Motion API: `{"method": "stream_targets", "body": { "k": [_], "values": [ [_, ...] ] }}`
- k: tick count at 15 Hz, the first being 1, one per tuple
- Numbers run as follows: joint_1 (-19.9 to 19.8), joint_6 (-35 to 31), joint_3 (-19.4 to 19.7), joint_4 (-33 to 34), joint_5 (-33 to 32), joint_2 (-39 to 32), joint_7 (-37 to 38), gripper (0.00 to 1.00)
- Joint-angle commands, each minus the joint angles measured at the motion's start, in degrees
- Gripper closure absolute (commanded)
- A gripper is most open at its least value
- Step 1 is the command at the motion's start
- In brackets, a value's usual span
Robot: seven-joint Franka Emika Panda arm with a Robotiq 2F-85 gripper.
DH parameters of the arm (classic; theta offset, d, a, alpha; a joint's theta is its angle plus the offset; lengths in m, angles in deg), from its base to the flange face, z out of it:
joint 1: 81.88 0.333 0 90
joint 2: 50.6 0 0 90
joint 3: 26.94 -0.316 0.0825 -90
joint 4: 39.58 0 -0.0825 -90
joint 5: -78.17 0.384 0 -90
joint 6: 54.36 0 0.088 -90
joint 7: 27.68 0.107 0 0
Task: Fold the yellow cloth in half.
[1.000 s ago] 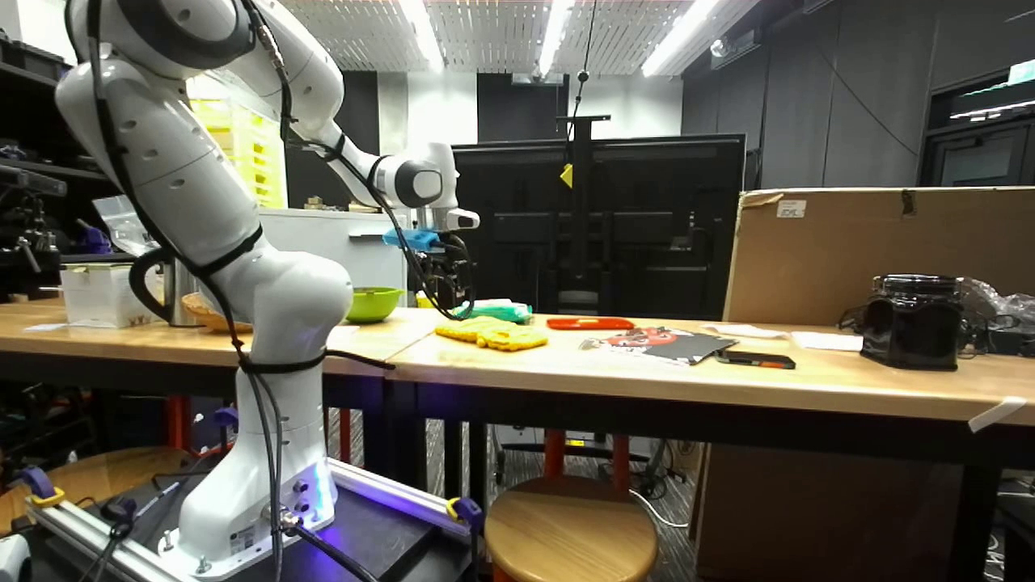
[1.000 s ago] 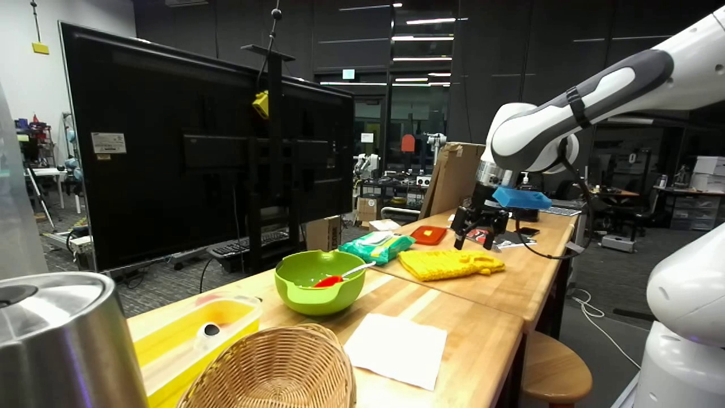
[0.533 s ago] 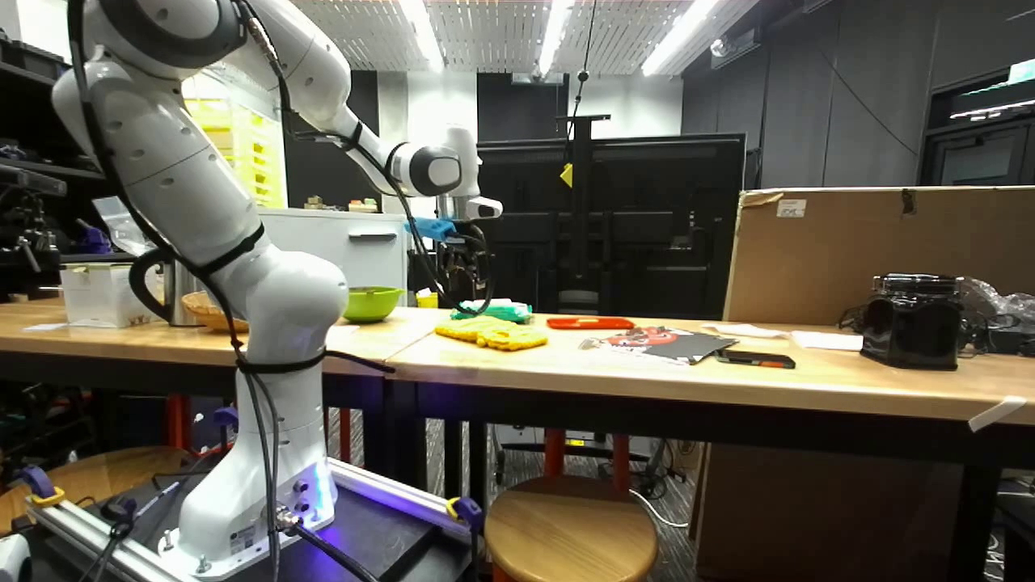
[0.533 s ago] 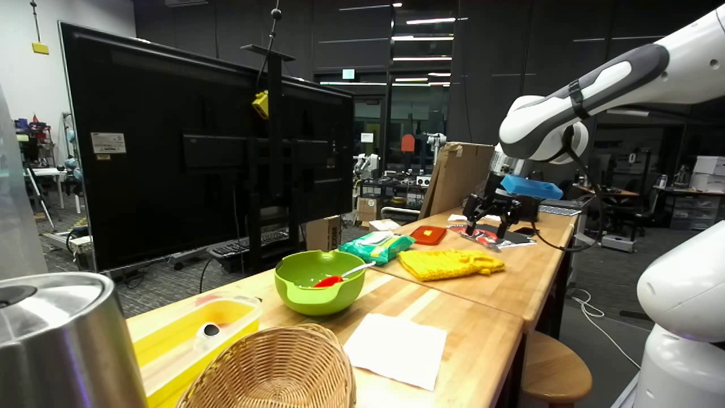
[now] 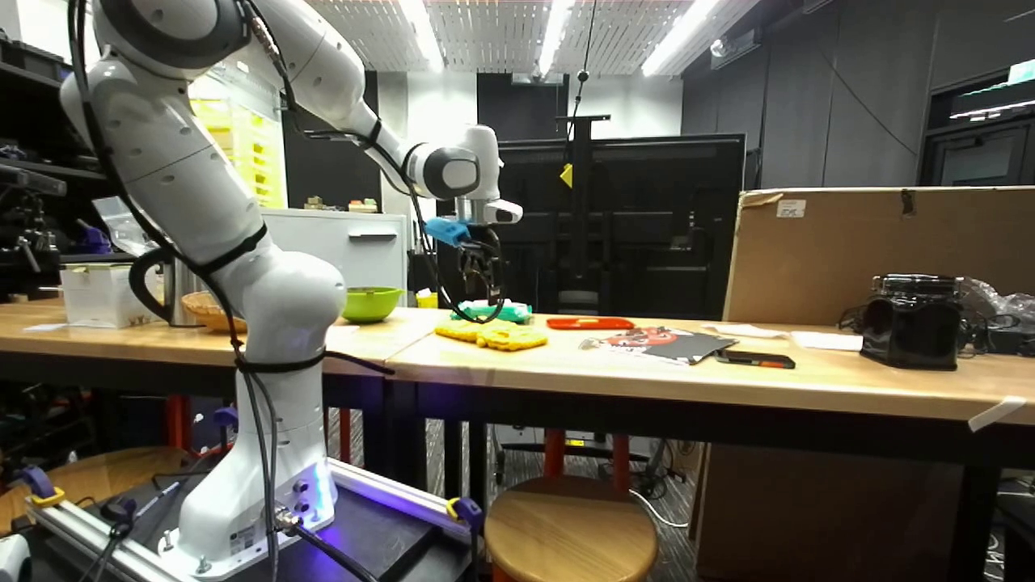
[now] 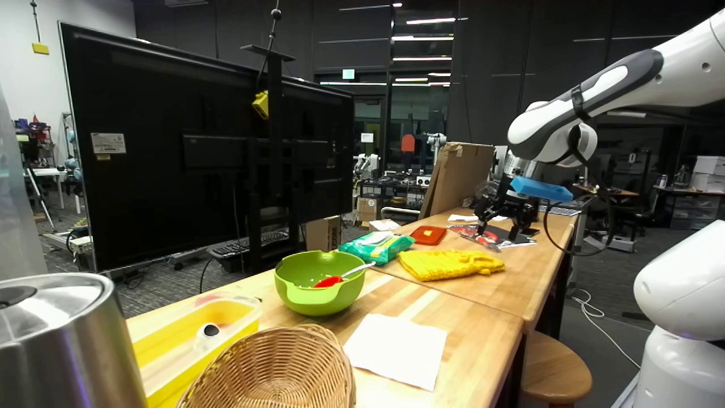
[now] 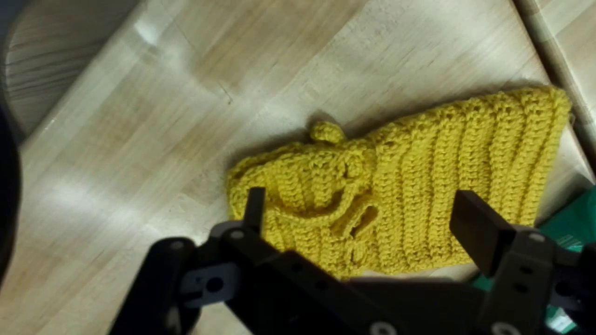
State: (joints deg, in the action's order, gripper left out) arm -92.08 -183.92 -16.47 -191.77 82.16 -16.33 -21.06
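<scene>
I count one white arm bearing one gripper, with one blue piece fixed at the wrist. The gripper's two fingers stand wide apart and point down, at a height clear of the table and of the item below. One yellow cloth noted: it lies low on one of two wooden tabletops, close to the seam where they meet. In the wrist view it shows beneath the fingers, ribbed and flat toward one end, bunched toward the other, with one small knob at its edge. One green packet sits just beside the cloth; whether they touch, I cannot tell. One red tray is near the packet. Further along that tabletop, in an exterior view: one printed flat item in black and red, one phone-like item, one black container. On the adjoining tabletop: one lime-green bowl, upright, holding one red-headed utensil whose pale handle leans on the rim; one white sheet, flat; one wicker basket; one yellow container; one metal vessel.
</scene>
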Motion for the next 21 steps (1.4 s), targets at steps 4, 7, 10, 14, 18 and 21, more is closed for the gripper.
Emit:
{"method": "stream_targets", "body": {
  "k": [4, 7, 10, 14, 18, 21],
  "values": [
    [-0.3, -0.3, 3.9, 1.1, 1.1, -4.1, -8.0, 0.00],
    [1.3, -5.7, 5.9, -0.5, 4.2, -5.5, -13.1, 0.00],
    [2.7, -9.5, 7.2, -0.5, 7.5, -6.6, -18.0, 0.00],
    [2.6, -9.8, 6.8, -0.2, 7.5, -7.2, -19.3, 0.00],
    [2.2, -9.5, 6.6, -0.8, 7.3, -7.5, -18.4, 0.00],
    [2.3, -9.6, 6.6, -0.6, 7.5, -8.6, -18.2, 0.00]
  ]
}}
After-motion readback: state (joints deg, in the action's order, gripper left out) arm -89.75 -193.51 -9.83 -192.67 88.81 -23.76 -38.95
